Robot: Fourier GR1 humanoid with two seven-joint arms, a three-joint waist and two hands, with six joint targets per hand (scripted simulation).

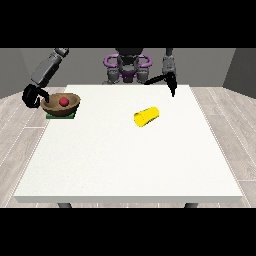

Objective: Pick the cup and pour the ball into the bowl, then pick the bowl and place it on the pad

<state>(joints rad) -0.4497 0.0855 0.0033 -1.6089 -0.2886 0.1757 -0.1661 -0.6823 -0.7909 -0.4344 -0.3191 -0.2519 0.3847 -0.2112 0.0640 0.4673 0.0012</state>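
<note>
Here, bowl [61, 105]: sat on the green pad [61, 115] near the tabletop's [125, 160] far left corner, holding the red ball [63, 101].
Cup [146, 116]: lay on its side mid-table.
Hand at the view's left [32, 96]: curled round the bowl's rim.
Hand at the view's right [172, 85]: fingers straight, holding nothing.

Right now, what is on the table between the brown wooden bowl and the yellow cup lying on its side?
Nothing: the front view shows only bare white table between the brown wooden bowl and the tipped yellow cup.

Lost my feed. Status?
Hand at view's left curled at bowl rim. Ball inside, bowl on pad. Cup lying sideways.
</note>
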